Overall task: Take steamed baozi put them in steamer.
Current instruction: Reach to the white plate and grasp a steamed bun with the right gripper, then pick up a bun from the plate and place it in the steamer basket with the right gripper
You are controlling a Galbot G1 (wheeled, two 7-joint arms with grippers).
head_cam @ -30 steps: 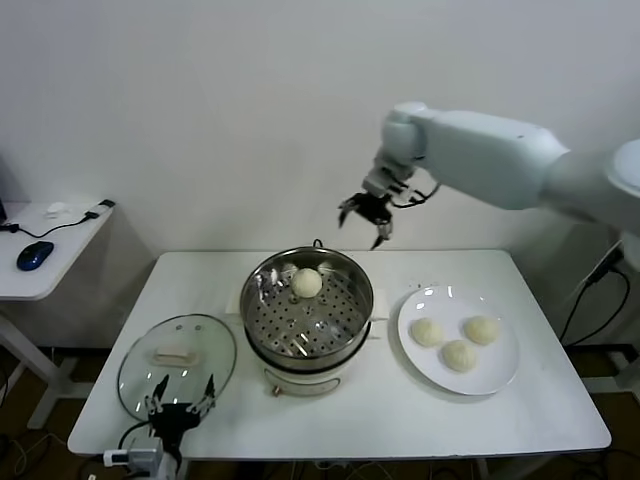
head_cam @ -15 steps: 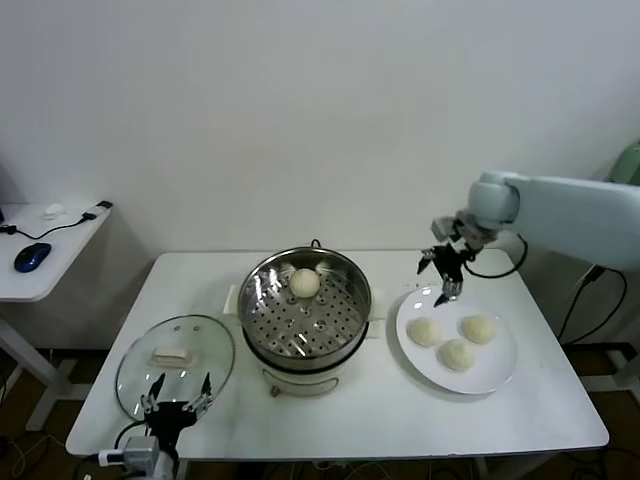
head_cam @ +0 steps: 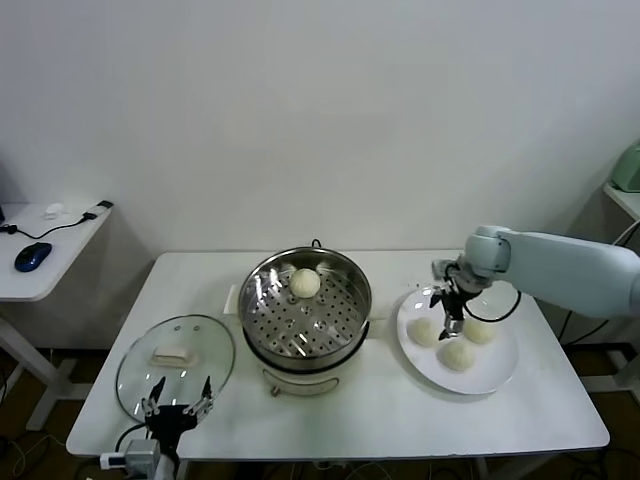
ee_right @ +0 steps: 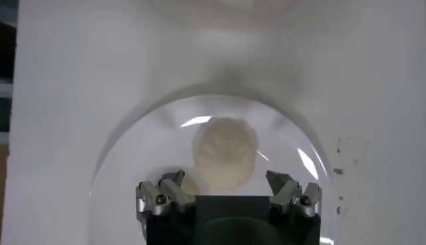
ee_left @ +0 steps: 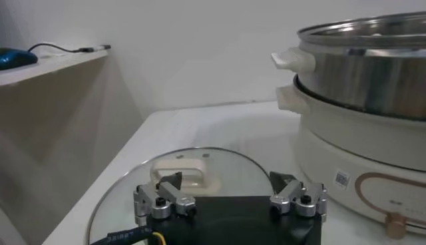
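Right claw (head_cam: pixel 449 309) spread wide over a baozi (ee_right: pixel 225 152) on the right-side plate (head_cam: pixel 497 376), lined up for grabbing; left claw (head_cam: pixel 178 406) open, parked lower left.

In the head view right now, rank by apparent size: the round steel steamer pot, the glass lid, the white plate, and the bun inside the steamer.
1. Round stainless-steel steamer pot, slightly widest.
2. Round glass lid and flat white plate: they look alike, so unranked.
3. Pale dough bun in the steamer, far smallest.
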